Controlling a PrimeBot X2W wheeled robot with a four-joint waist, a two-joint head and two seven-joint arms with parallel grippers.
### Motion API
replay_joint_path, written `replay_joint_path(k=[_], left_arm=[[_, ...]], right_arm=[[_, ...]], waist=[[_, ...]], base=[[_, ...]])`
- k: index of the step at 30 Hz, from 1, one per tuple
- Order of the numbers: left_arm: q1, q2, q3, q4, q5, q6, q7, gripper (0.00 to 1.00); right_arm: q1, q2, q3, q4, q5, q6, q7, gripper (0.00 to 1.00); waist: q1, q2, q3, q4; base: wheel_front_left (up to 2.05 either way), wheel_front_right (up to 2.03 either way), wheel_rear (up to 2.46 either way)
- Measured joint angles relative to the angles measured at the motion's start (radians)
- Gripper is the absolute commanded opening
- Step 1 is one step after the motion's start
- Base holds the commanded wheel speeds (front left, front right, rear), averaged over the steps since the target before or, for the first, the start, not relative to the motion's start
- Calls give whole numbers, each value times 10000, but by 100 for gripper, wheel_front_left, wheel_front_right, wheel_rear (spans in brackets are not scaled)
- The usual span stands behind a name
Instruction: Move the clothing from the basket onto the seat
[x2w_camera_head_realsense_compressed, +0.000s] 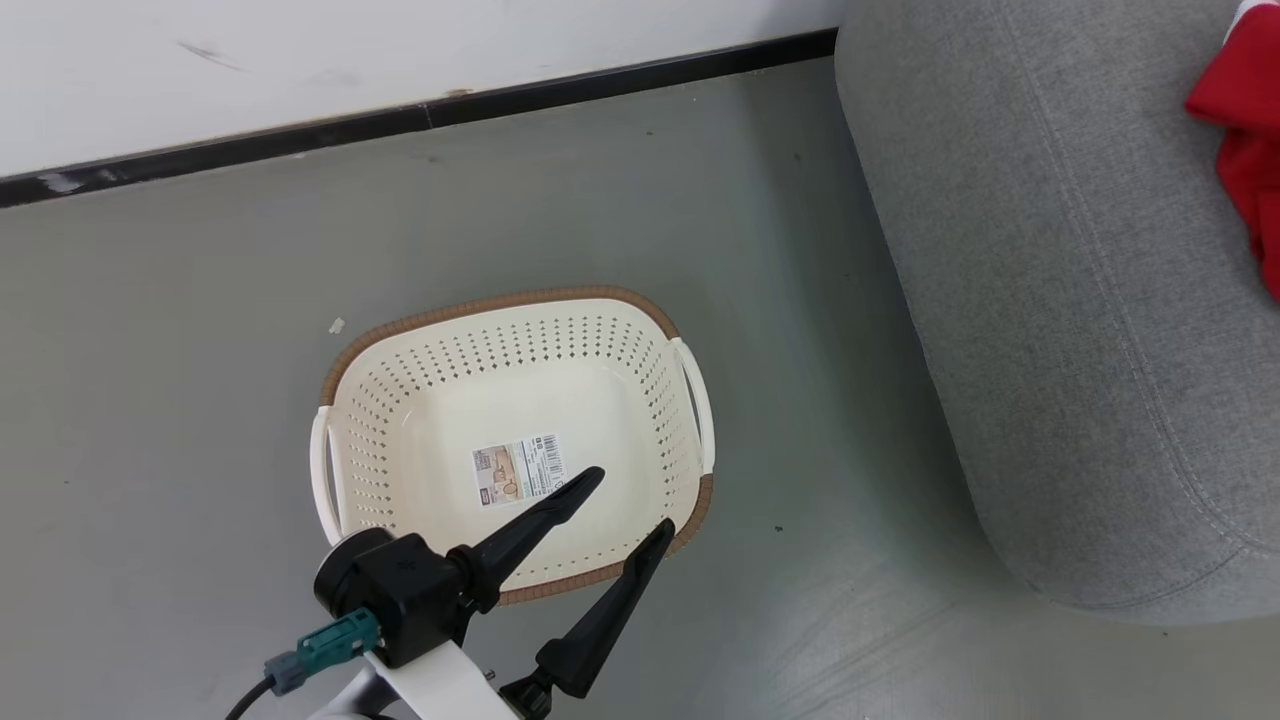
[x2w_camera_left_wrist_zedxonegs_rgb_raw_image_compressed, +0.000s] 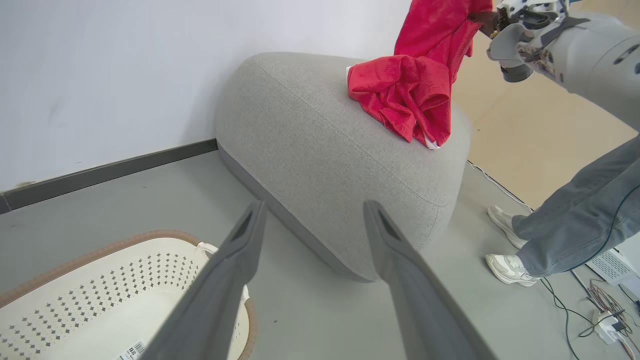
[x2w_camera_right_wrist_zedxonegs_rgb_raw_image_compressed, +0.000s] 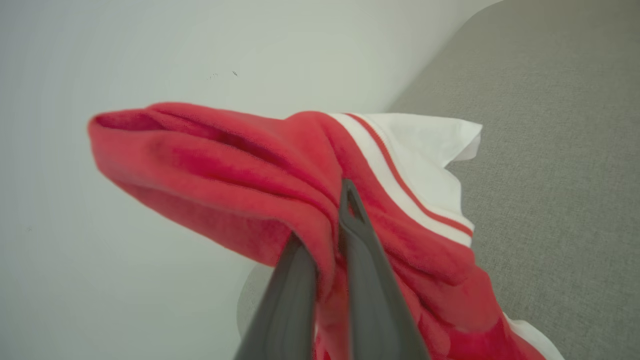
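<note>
The cream basket (x2w_camera_head_realsense_compressed: 690, 400) with a brown rim stands on the grey floor, holding just a paper sticker (x2w_camera_head_realsense_compressed: 518, 470). My left gripper (x2w_camera_head_realsense_compressed: 630, 505) hangs open over its near right edge, fingers spread; the basket (x2w_camera_left_wrist_zedxonegs_rgb_raw_image_compressed: 75, 300) lies at its lower left in the left wrist view. Red clothing (x2w_camera_left_wrist_zedxonegs_rgb_raw_image_compressed: 405, 92) lies bunched on the grey seat (x2w_camera_left_wrist_zedxonegs_rgb_raw_image_compressed: 320, 145). Above it my right gripper (x2w_camera_right_wrist_zedxonegs_rgb_raw_image_compressed: 320, 215) is shut on a fold of red clothing (x2w_camera_right_wrist_zedxonegs_rgb_raw_image_compressed: 225, 170) with white striped trim, held over the seat (x2w_camera_right_wrist_zedxonegs_rgb_raw_image_compressed: 560, 175). The clothing (x2w_camera_head_realsense_compressed: 1245, 130) shows at the far right edge on the seat (x2w_camera_head_realsense_compressed: 1060, 300).
A white wall with a dark skirting board (x2w_camera_head_realsense_compressed: 400, 120) runs behind the basket. A person's legs in grey trousers (x2w_camera_left_wrist_zedxonegs_rgb_raw_image_compressed: 580, 215) and white shoes (x2w_camera_left_wrist_zedxonegs_rgb_raw_image_compressed: 505, 265) stand right of the seat. Cables and a small device (x2w_camera_left_wrist_zedxonegs_rgb_raw_image_compressed: 607, 325) lie on the floor there.
</note>
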Motion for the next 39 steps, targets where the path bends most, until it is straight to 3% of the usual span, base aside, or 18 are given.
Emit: replay_joint_path(k=[7, 18, 34, 38, 39], left_arm=[[-12, 138, 52, -81, 0, -77, 174, 100], [-89, 382, 326, -284, -2, -73, 339, 100], [-378, 660, 790, -472, -2, -27, 410, 100], [-464, 671, 865, -441, -2, -27, 318, 100], [-464, 669, 874, -408, -2, -27, 297, 100]], right_arm=[[-371, -174, -207, 514, -136, 0, -205, 0], [-373, 265, -378, 700, -253, 0, -698, 0], [-374, 418, -82, 922, -681, 0, -1352, 0], [-366, 579, 182, 1030, -876, 0, -1496, 34], [-362, 581, 217, 1062, -938, 0, -1526, 39]], waist=[[0, 0, 429, 218], [-1, 0, 1018, 339], [0, -1, 1670, 51], [0, 0, 1669, -102], [0, 0, 1651, -134]], base=[[0, 0, 0], [0, 0, 0], [0, 0, 0], [0, 0, 0], [0, 0, 0]])
